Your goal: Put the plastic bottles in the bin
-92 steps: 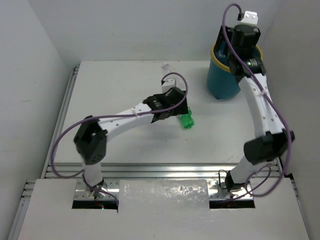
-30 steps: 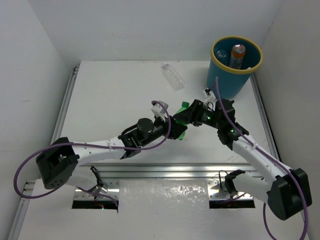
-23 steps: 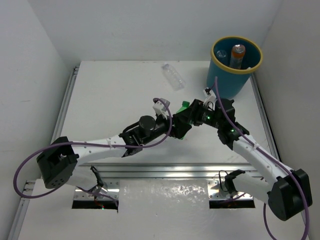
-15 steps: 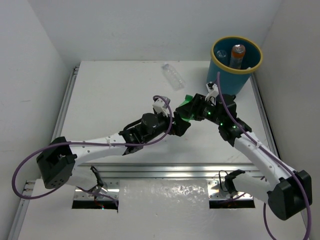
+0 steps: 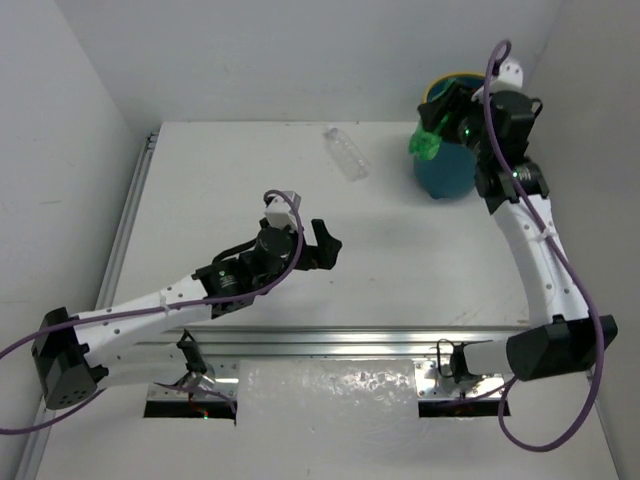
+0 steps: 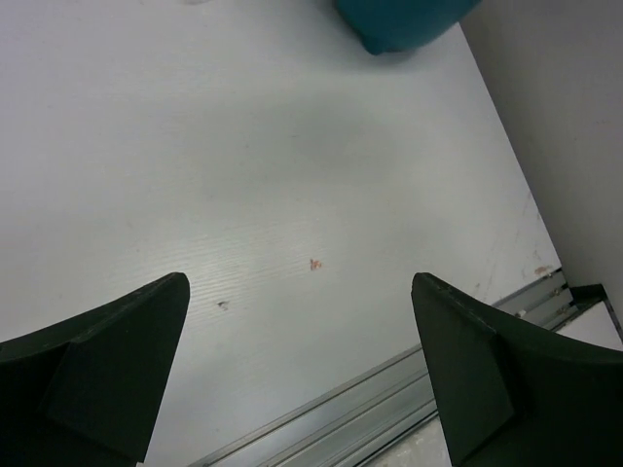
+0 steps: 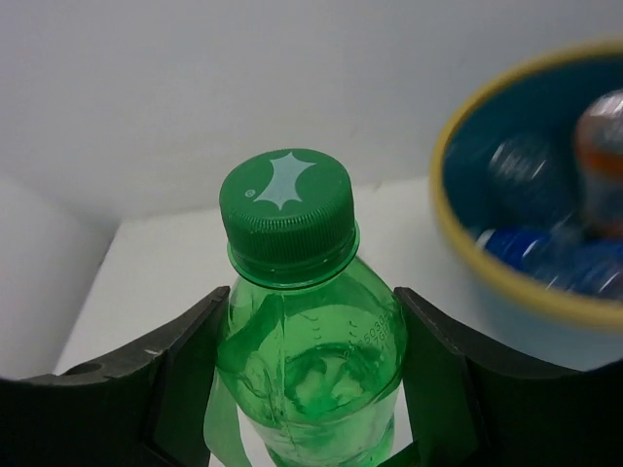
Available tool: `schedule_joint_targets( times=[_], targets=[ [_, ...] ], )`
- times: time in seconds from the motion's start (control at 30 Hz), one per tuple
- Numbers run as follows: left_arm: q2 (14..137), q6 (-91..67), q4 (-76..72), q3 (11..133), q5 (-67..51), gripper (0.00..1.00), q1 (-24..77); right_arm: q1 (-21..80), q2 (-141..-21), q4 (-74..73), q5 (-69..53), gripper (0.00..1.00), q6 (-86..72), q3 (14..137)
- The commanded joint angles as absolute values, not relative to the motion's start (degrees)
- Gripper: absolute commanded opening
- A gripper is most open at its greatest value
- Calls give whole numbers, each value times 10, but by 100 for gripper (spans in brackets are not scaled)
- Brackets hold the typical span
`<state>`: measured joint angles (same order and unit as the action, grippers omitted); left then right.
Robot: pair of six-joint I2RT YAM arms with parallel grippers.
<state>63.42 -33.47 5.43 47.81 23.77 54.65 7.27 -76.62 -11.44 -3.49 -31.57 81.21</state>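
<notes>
Two robot arms share a white table (image 5: 240,190), and only one of them has anything in its grasp. The right gripper (image 5: 432,135) is raised at the far right corner, its jaws closed on the green bottle (image 5: 425,146), which hangs in the air just beside the left side of the bin (image 5: 445,178) in the overhead view.

From the right wrist, the green bottle (image 7: 292,321) fills the middle of the picture. Its capped end points toward the camera, with one dark finger (image 7: 185,360) pressed against each side of the body below the shoulder. The bin (image 7: 492,117) sits to the right of it, yellow rim and teal inside showing. An orange bottle (image 7: 604,156) and a blue-labelled bottle (image 7: 516,243) lie blurred within; a paler bottle beside them is too blurred to name.

The left gripper (image 5: 322,245) reaches out over the middle of the table, well apart from the bin. Its jaws stand wide with nothing between them. The left wrist view shows bare tabletop (image 6: 243,146) between the spread fingers (image 6: 107,360) and the teal foot of the bin (image 6: 399,24) at the top edge.

One clear bottle (image 5: 347,154) lies on its side on the table near the back wall, left of the bin and touched by neither arm.
</notes>
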Motion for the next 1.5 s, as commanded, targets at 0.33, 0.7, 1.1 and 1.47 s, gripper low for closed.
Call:
schedule_joint_targets(
  times=[0.33,0.7,1.1,1.47],
  targets=[
    [649,-349,114,485,252,96,528,33,-1078,-83,170,6,-55,1172],
    [787,-372,144,590,229,96,457,21,-1107,-97,174,99,-61,1195],
    [1094,-356,218,957,349,95,431,49,-880,-315,141,99,-250,1041],
    [1443,-249,87,1353,429,95,409,170,-383,-265,-19,99,-351,508]
  ],
)
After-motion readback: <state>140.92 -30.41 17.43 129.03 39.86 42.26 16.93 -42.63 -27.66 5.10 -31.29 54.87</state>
